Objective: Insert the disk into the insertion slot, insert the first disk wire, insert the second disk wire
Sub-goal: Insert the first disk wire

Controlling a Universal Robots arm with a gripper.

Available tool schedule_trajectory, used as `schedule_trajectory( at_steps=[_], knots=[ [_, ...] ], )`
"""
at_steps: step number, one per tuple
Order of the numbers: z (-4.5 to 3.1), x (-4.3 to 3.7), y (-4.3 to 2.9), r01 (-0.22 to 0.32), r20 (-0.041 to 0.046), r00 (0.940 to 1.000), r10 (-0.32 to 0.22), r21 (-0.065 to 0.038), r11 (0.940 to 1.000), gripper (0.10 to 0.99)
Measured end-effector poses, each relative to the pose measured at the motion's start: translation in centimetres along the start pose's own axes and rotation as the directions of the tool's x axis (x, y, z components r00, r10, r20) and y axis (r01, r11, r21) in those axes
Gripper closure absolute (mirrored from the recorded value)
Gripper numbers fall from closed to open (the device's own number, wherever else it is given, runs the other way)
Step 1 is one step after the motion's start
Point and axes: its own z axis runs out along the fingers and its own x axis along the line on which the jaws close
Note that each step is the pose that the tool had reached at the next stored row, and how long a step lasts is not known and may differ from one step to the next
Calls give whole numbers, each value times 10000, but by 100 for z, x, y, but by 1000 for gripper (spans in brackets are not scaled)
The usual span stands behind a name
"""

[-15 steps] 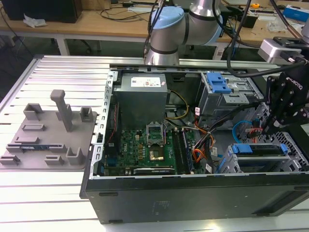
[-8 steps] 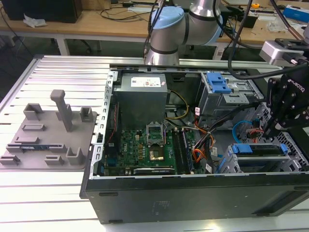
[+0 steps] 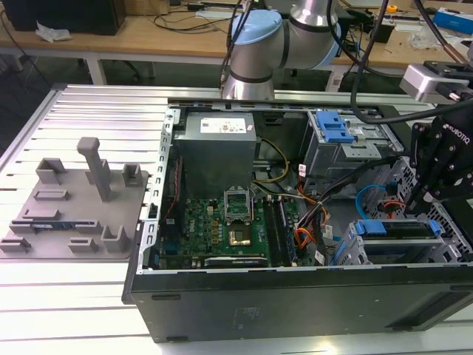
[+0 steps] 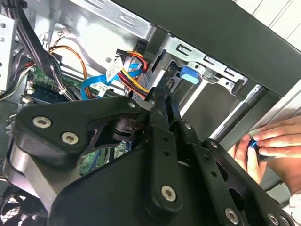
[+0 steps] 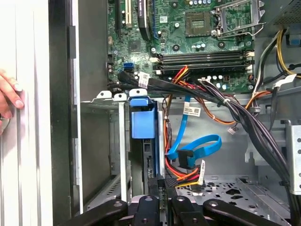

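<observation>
At the exterior view's lower right, the black gripper (image 3: 421, 205) angles down, fingers pinching a black wire plug (image 5: 162, 181) beside the blue-framed disk (image 5: 142, 117).

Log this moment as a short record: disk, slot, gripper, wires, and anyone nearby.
disk: the disk, blue-framed, sits in the insertion slot
gripper: the gripper is shut, tips at the disk's edge beside the coloured wires
cable: the blue cable loops beside the disk
person: a hand is at the outer side of the computer case
</observation>
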Motion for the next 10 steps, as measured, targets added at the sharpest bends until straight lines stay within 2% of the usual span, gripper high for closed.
schedule_trajectory(
  at_steps=[7,10],
  knots=[
    [2,18,-4,2,6,10000,-2,-12,10000,922],
    [2,18,-5,5,61,10000,-5,-13,10000,922]
  ],
)
